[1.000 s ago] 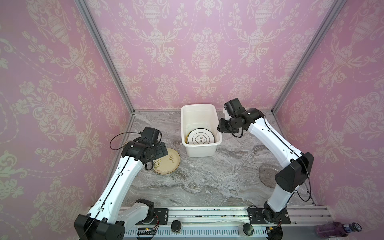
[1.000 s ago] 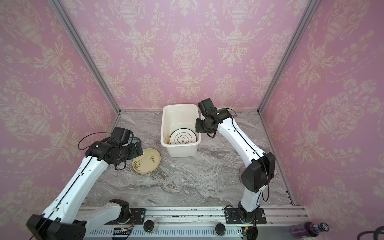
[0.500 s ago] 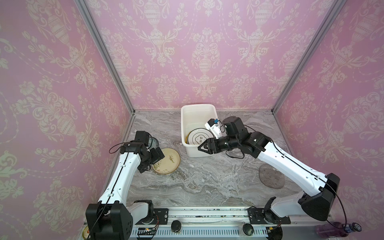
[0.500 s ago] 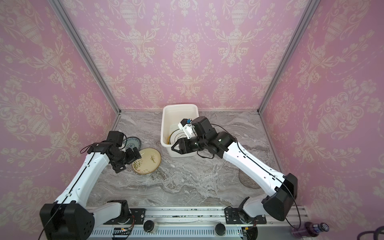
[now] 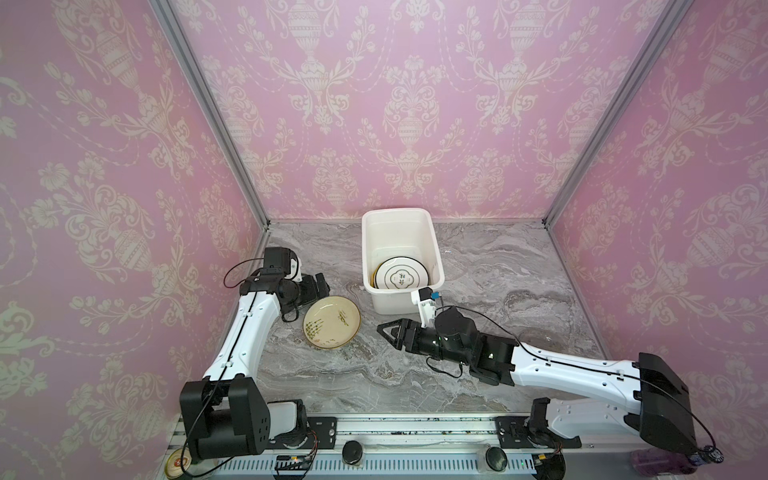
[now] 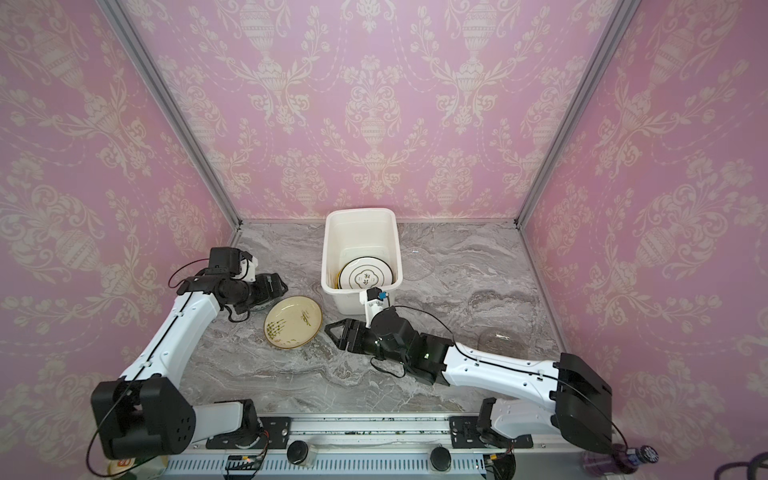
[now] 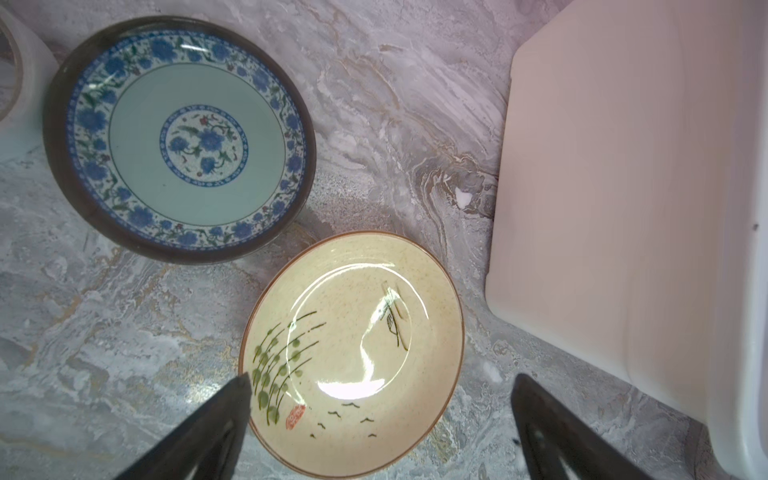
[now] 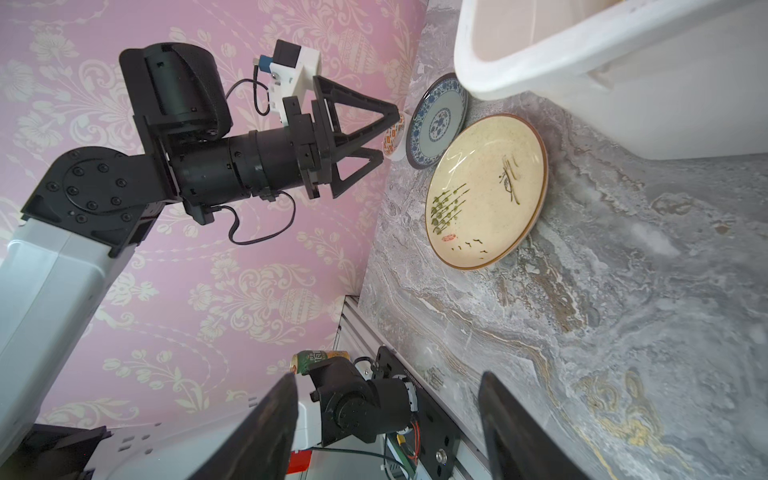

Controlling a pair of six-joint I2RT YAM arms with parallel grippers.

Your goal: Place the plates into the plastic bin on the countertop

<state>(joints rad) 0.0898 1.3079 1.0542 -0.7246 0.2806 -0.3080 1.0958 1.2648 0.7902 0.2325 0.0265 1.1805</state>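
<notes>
Looked down into a booth walled on three sides in pink damask wallpaper (image 5: 415,104), with silver metal corner posts (image 5: 208,104) running down to a flat grey marble-patterned countertop (image 5: 498,270) veined in white and brown. Found, far left, a round blue-flowered plate with a dark rim (image 7: 178,137) lying flat on the marble, largely hidden in both top views under the left arm. Saw the left gripper (image 5: 320,286) held above the marble near it, jaws spread wide, pinching nothing. Noted just beside it a round cream plate painted with green sprigs (image 5: 331,321), flat on the surface, close to but apart from the white rectangular plastic bin (image 5: 390,301). Saw inside the bin a round white plate with dark rings (image 5: 401,276), lying over at least one more. Spotted the right gripper (image 5: 384,331) high before the bin, pointing at the cream plate, jaws parted, empty. Made out a clear glass plate (image 6: 417,266) just right of the bin and a second clear glass plate (image 6: 500,338) by the right arm, both faint on the marble.
</notes>
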